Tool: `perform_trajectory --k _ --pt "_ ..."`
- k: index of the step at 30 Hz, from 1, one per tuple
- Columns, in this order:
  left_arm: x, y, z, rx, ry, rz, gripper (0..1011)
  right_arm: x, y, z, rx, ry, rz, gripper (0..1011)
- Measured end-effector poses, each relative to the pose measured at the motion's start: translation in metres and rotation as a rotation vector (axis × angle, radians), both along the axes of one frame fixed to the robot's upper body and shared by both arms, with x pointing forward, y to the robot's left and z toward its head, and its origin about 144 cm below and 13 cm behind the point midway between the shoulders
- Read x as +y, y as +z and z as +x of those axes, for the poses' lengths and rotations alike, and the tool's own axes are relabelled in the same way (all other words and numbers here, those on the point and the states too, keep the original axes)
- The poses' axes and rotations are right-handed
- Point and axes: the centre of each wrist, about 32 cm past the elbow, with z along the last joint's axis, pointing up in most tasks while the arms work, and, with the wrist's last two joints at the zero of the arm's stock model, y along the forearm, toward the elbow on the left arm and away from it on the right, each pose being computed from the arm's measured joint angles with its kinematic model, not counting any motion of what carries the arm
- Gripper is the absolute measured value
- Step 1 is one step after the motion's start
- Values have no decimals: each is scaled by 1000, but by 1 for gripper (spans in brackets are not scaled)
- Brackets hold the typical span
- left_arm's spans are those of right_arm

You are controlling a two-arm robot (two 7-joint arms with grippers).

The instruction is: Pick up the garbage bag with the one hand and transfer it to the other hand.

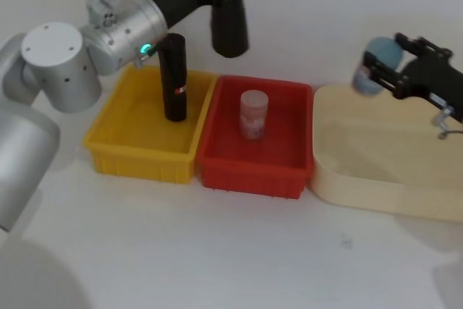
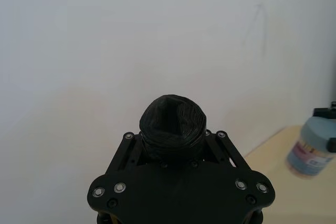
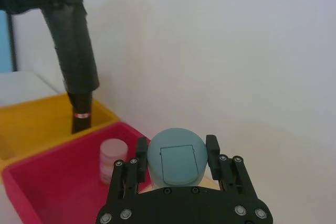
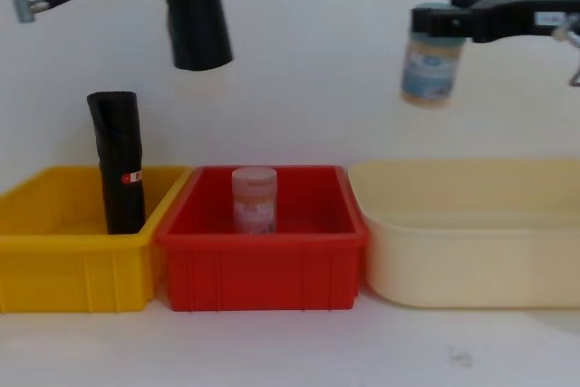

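The left gripper (image 2: 175, 138), on the arm with the green ring (image 1: 146, 50), is clamped on the garbage bag (image 1: 230, 32). Its two fingers (image 2: 131, 149) press against opposite sides of the roll near the roll's upper end, spread only as far as the roll's thickness. The bag hangs straight down from the jaws, clear of everything beneath it. In the left wrist view the crumpled end of the roll pokes out between the fingers.

Below that gripper and slightly to its left sits a yellow bin (image 1: 137, 155). A second black roll (image 4: 120, 162) with a small red-and-white sticker stands upright in this bin, well apart from the held bag. Below the gripper and to its right is a red bin (image 4: 263, 269), touching the yellow one, with a pale jar (image 1: 254, 113) standing in it.

The right gripper (image 3: 176, 153) is well off to the right of the left gripper, and clearly lower. Its fingers (image 3: 211, 149) are closed on a blue-lidded jar (image 4: 430, 65), one on each side of the lid. The jar hangs beneath the gripper, above the near-left part of a beige tub (image 1: 376, 187) that sits just beside the red bin. From the right wrist camera, the bag and the left gripper appear farther off, above the yellow bin.
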Motion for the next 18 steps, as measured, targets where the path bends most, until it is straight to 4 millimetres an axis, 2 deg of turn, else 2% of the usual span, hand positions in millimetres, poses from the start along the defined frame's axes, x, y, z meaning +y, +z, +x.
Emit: perform_trajectory --k 10,18 --pt "-24 8 13 43 -163 -6 348 -33 -13 -19 24 -78 42 647" --pt "-45 8 23 92 -283 -5 348 -50 -20 -23 38 -111 70 647"
